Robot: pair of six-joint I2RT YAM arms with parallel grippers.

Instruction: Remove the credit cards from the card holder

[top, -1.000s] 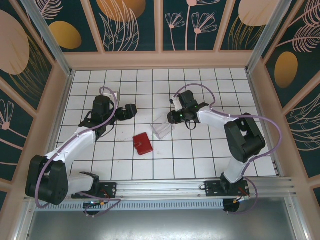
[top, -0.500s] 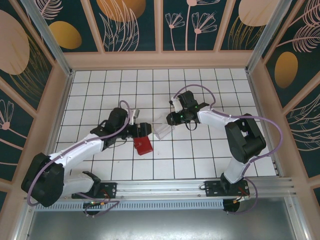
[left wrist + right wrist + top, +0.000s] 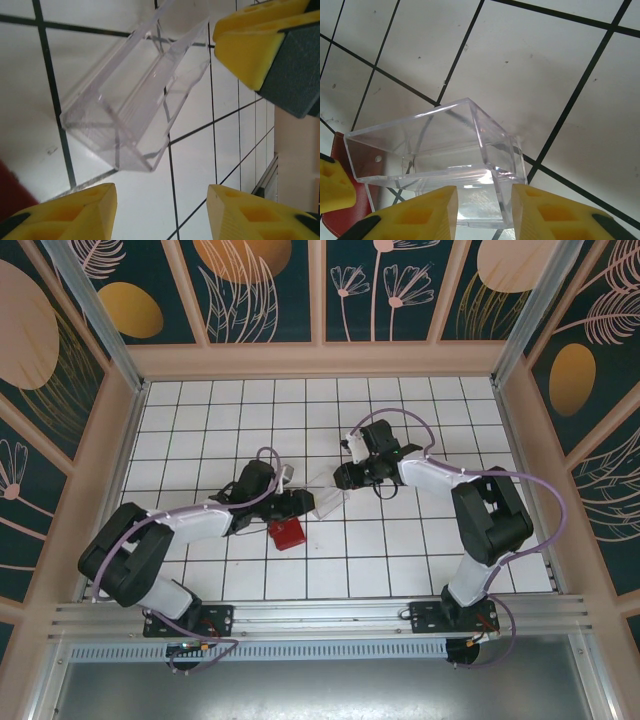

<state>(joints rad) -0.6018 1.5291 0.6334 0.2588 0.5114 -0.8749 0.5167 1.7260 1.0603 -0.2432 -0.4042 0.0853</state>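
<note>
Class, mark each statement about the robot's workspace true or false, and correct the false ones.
1. The card holder is red. True.
2. The clear box holds a black card. False: it looks empty.
3. The left gripper is open. True.
4. The card holder lies in the far right corner. False: it lies near the middle of the table, close to the clear box.
</note>
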